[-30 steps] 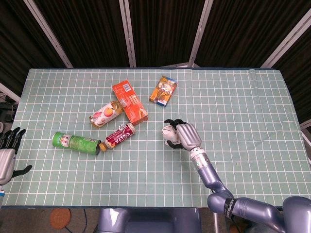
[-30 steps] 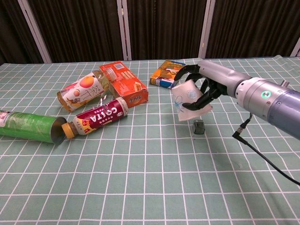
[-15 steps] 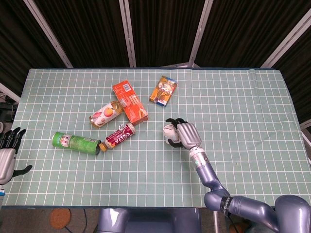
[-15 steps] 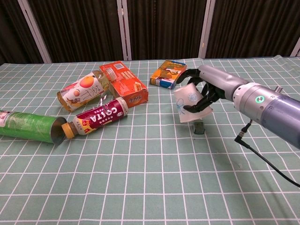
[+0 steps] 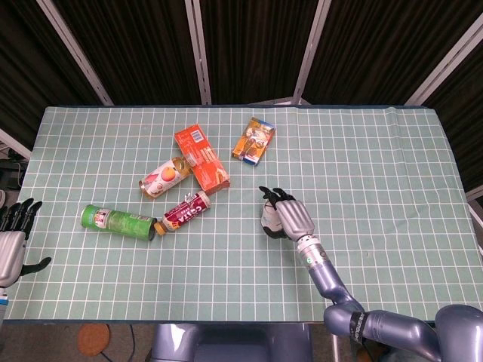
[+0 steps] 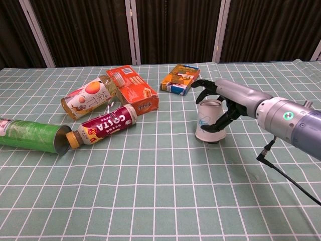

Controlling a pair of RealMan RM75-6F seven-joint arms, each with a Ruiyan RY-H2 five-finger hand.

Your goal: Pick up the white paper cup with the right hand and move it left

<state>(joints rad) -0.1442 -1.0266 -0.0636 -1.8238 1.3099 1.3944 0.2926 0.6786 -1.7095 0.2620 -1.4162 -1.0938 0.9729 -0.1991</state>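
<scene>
The white paper cup (image 6: 207, 122) stands upside down on the green checked tablecloth (image 6: 150, 201), near the middle of the table, its mouth facing down. My right hand (image 6: 224, 106) wraps it from the right, with dark fingers curled around its top and side. From above, the cup (image 5: 268, 219) shows just left of that hand (image 5: 290, 219), which hides most of it. My left hand (image 5: 11, 240) hangs off the table's left edge with fingers spread, holding nothing.
Left of the cup lie a red bottle (image 6: 105, 125), a green tube can (image 6: 30, 134), a juice bottle (image 6: 85, 100) and an orange box (image 6: 134, 89). A small orange-blue box (image 6: 178, 79) lies just behind the cup.
The right hand has lowered the cup from a tilted hold in the air to upside down on the cloth, over the spot where a small dark object lay. The left hand stays still.
</scene>
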